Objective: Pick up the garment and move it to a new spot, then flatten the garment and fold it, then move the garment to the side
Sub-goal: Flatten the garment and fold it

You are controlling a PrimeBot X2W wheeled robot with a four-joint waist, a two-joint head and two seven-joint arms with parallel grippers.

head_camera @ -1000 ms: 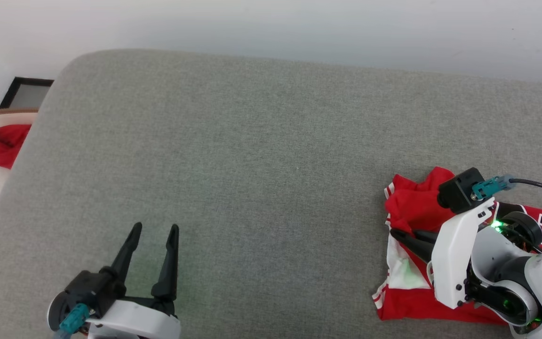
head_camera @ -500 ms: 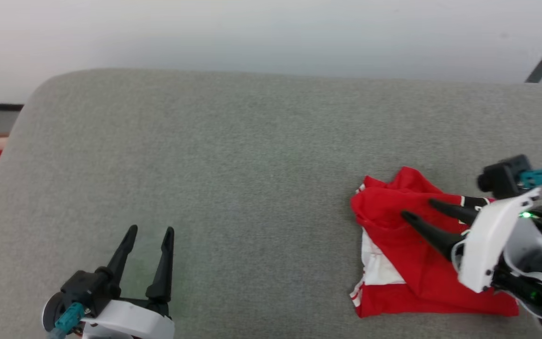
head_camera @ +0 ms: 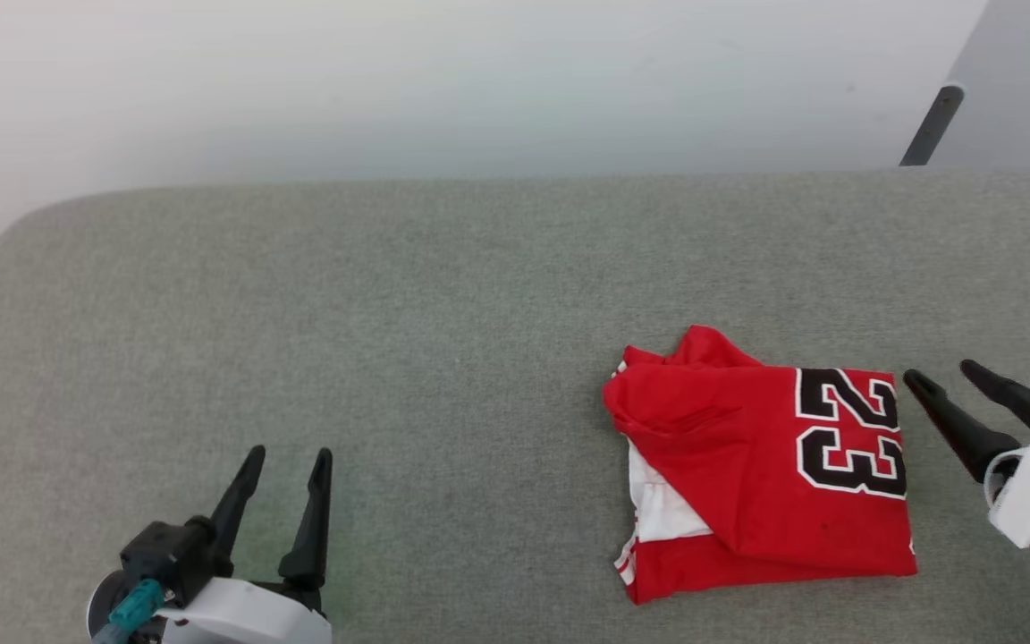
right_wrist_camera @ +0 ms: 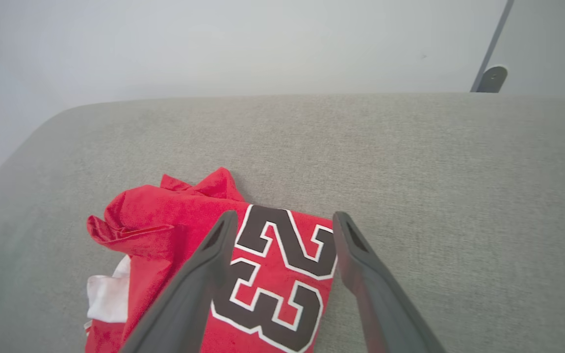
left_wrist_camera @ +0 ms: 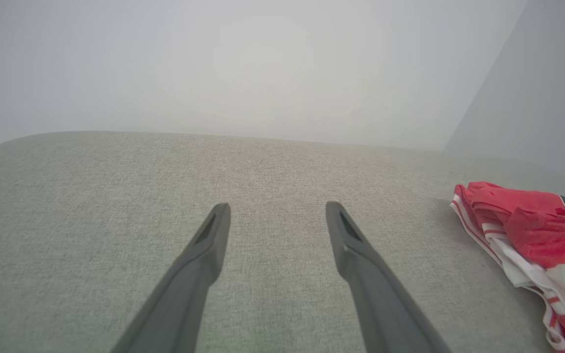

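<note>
At the lower left the left gripper [head_camera: 290, 453] hangs over bare cushion [head_camera: 443, 295] with its fingers spread and nothing between them, well apart from the work; it is best left parked there. Right of centre the garment [head_camera: 747, 483] lies on the cushion as a rough folded packet, with a bunched ridge at its upper left corner, a white sleeve [head_camera: 658, 510] peeking out at the lower left, and the 23 [head_camera: 850, 429] face up near its right edge. Just beside that edge, at the far right, the right gripper [head_camera: 941, 371] is spread wide and holds nothing, its tips pointing back at the packet. The step looks like setting the packet down at the side and clearing off. To do it well, I would keep the fingers spread, lift before pulling back so no tip snags the hem, and avoid brushing the loose top layer, since the fold looks shallow and could slide open
</note>
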